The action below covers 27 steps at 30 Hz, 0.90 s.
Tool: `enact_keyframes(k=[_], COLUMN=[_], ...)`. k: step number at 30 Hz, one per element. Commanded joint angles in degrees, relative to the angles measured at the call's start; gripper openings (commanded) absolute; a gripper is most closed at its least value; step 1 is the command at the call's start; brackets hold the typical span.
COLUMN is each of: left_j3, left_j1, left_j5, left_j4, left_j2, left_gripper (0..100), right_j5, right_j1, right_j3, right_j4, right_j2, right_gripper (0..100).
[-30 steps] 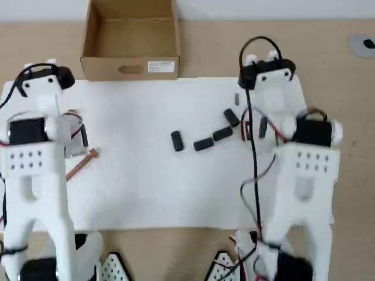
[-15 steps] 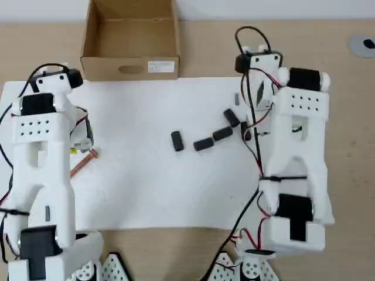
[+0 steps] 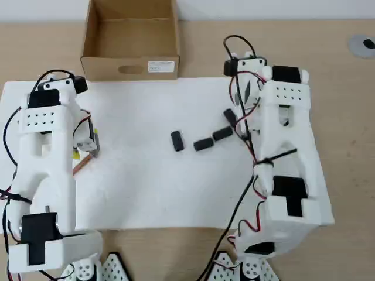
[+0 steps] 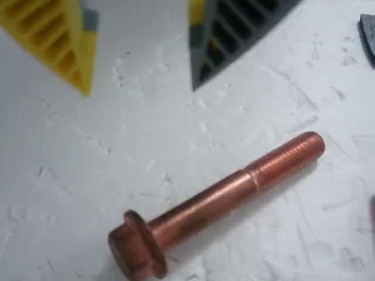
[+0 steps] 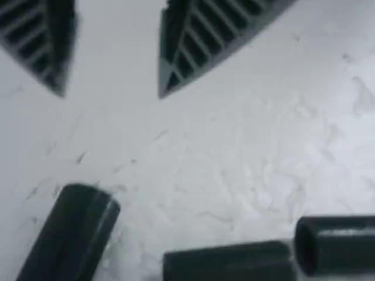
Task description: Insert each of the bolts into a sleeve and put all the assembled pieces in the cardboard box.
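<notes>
A copper bolt (image 4: 217, 205) lies flat on the white mat, its shaft peeking out beside the left arm (image 3: 82, 164). My left gripper (image 4: 140, 88) hangs open just above it, one finger yellow (image 4: 55, 41) and one dark; in the high view it is at the mat's left side (image 3: 87, 147). Several black sleeves (image 3: 203, 143) lie in a loose row at the mat's middle right. My right gripper (image 5: 111, 91) is open just over the rightmost ones (image 3: 239, 108), with three sleeves (image 5: 70, 234) lying close below its fingertips. The cardboard box (image 3: 130, 67) stands empty at the back.
The white mat (image 3: 146, 193) covers most of the wooden table. Both arm bodies stretch from the front edge along the mat's left and right sides. A grey disc (image 3: 362, 45) sits at the far right of the table.
Both arms have stretched forward and lowered. The left gripper came down over the bolt. The right gripper moved left toward the sleeves.
</notes>
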State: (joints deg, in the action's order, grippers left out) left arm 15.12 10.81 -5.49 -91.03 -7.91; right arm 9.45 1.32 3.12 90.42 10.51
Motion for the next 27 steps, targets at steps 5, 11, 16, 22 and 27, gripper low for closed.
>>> enact_keyframes(k=[5,11,16,22,27], left_j3=[-2.5,-2.5,-2.5,-2.5,-2.5], left_j1=[0.4,0.4,0.4,0.4,0.4], left_j5=[-1.8,-1.8,-1.8,-1.8,-1.8], left_j4=[-1.9,-2.0,-2.3,-2.3,-2.3], left_j2=[-0.2,-0.2,-0.2,-0.2,-0.2], left_gripper=[13,13,12,12,12], right_j5=[-0.4,-0.2,-0.1,-0.1,-0.2], right_j1=[-0.7,-0.7,-0.7,-0.4,-0.5], right_j3=[2.6,2.7,4.4,11.7,16.0], right_j4=[-4.2,-7.9,-10.3,-9.9,-8.7], right_j2=[3.2,7.9,11.2,18.2,23.3], right_gripper=[14.6,14.6,14.5,14.5,14.3])
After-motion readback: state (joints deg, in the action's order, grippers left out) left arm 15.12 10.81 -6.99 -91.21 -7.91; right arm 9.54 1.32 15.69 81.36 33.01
